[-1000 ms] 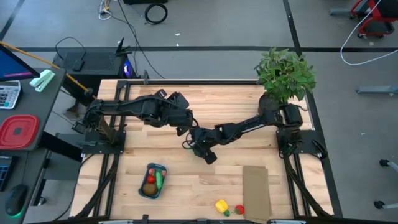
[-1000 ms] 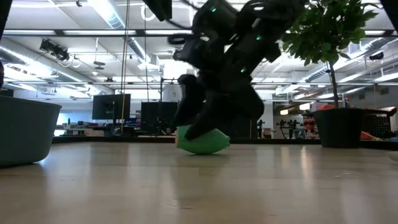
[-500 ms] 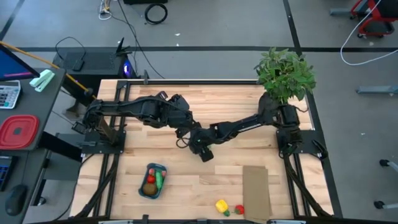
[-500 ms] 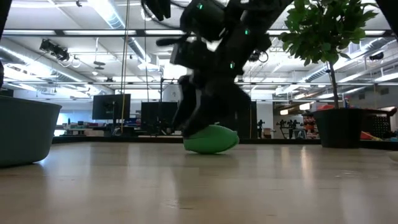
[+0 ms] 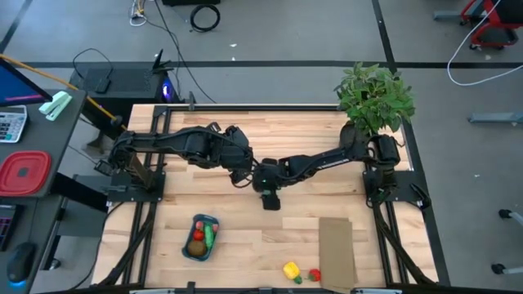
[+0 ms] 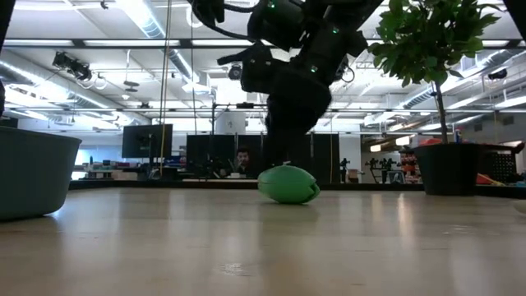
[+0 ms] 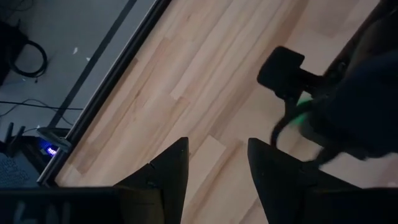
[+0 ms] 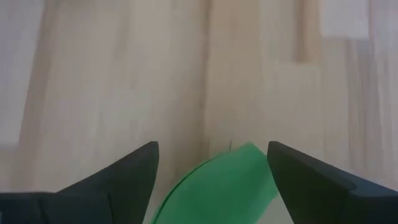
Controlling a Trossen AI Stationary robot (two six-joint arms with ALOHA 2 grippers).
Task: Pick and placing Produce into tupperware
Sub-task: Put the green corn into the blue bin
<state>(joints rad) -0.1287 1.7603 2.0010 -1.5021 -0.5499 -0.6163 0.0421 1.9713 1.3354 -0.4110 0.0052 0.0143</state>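
A green produce piece [image 6: 288,184] lies on its side on the wooden table [image 5: 245,229]; in the high view the arm hides it. My right gripper [image 8: 212,171] hangs over it, open, one finger on either side of the green piece [image 8: 217,186]. My left gripper [image 7: 217,165] is open just to the left of it [image 5: 241,169], over bare wood. The blue-teal tupperware [image 5: 201,238] sits near the front left with brown, red and green pieces inside. A yellow piece [image 5: 291,270] and a red piece [image 5: 314,275] lie at the near edge.
A flat brown cardboard rectangle [image 5: 336,250] lies at the near right. A leafy potted plant [image 5: 374,98] stands at the far right corner. The tupperware wall [image 6: 33,168] shows at the left in the low view. Bare wood lies between the grippers and the tupperware.
The green piece, tilted under the grippers a second ago, has shifted a little toward the table's right and now lies flat. The right gripper has swung toward the far edge and stands above it.
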